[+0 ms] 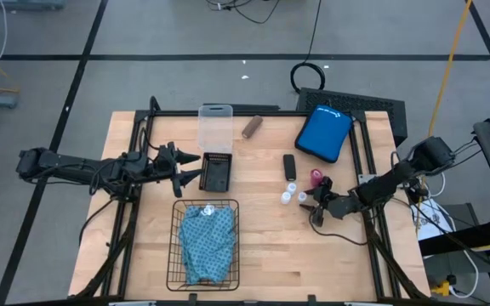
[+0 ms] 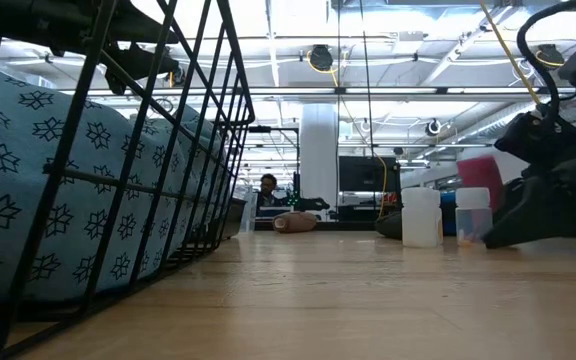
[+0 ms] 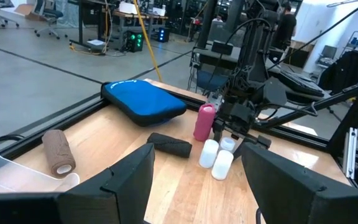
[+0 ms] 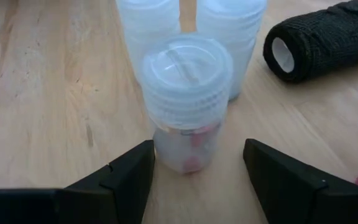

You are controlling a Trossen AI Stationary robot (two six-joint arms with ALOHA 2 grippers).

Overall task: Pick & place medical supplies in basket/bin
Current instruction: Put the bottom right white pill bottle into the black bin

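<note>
Right gripper is standing low on the table with its jaws spread, a white-capped vial sitting just ahead of the gap between them.

The vial is standing upright and is not yet between the fingers; two more vials are standing just behind it, and the small black roll is lying farther off to one side of the jaws. The pink roll is standing close beside that cluster. The left gripper is waiting with its jaws apart, nothing between them, pointing at the small black tray just ahead of its tips. The basket is sitting near the left jaws, to their side, with the folded teal cloth lying inside it. The brown roll is lying well beyond the tray, near the clear plastic box. The blue pouch is lying well apart from both grippers.
</note>
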